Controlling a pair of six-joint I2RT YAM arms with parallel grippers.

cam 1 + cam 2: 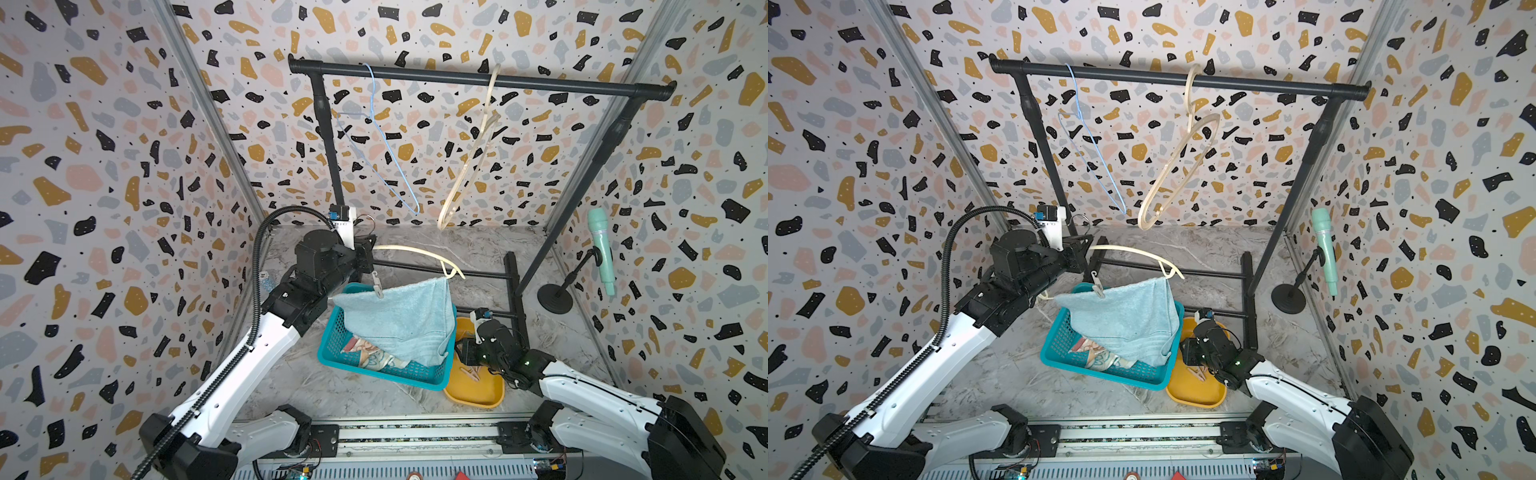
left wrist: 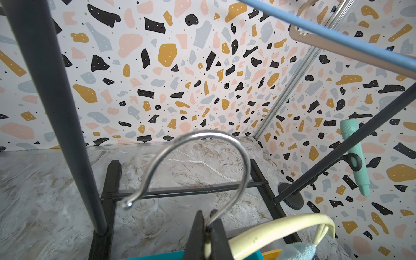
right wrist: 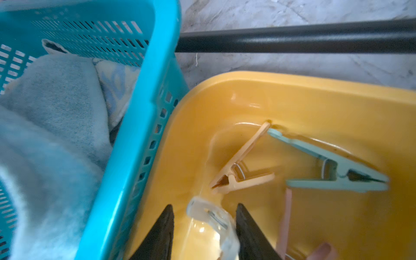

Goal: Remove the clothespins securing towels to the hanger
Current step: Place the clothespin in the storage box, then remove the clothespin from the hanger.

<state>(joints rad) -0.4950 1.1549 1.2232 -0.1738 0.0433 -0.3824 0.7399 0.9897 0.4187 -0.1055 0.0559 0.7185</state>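
My left gripper (image 1: 368,259) (image 2: 208,216) is shut on the neck of a cream hanger (image 1: 419,253) (image 2: 281,227), just below its metal hook (image 2: 202,139). A light-blue towel (image 1: 399,320) hangs from that hanger and drapes into the teal basket (image 1: 332,353). A pale clothespin (image 1: 378,286) grips the towel's top edge. Two patterned towels (image 1: 370,353) lie in the basket. My right gripper (image 1: 463,353) (image 3: 203,206) is open over the yellow tray (image 1: 478,395). A blurred white clothespin (image 3: 211,220) sits loose between its fingers. Peach (image 3: 240,173), mint (image 3: 337,173) and pink (image 3: 286,220) clothespins lie in the tray.
A black rack's top bar (image 1: 478,77) carries a blue wire hanger (image 1: 386,153) and a bare beige hanger (image 1: 469,166). Its base bars (image 1: 513,282) run behind the basket and tray. A mint microphone (image 1: 602,249) on a black stand is at the right wall.
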